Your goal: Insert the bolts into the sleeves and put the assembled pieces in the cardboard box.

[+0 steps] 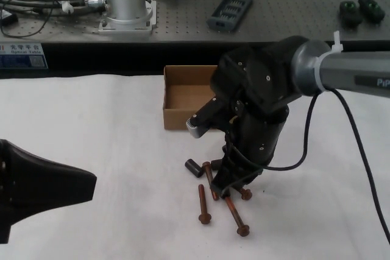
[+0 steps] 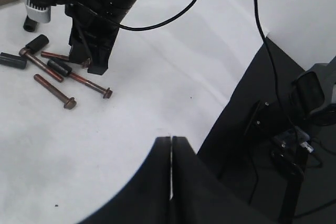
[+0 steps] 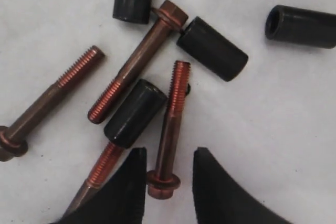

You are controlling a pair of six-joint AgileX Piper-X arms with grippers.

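While the right gripper point(image 3: 169, 157) hangs narrowly open over 1 bolt point(image 3: 176, 98), closing could catch the adjacent sleeve point(image 3: 135, 113).

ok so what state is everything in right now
right gripper: open, straddling a bare bolt
left gripper: shut, holding nothing
cardboard box: open, nothing seen inside
middle sleeve: apparently slipped over a second bolt at its tip
other three sleeves: lying loose
two more bolts: lying loose, bare
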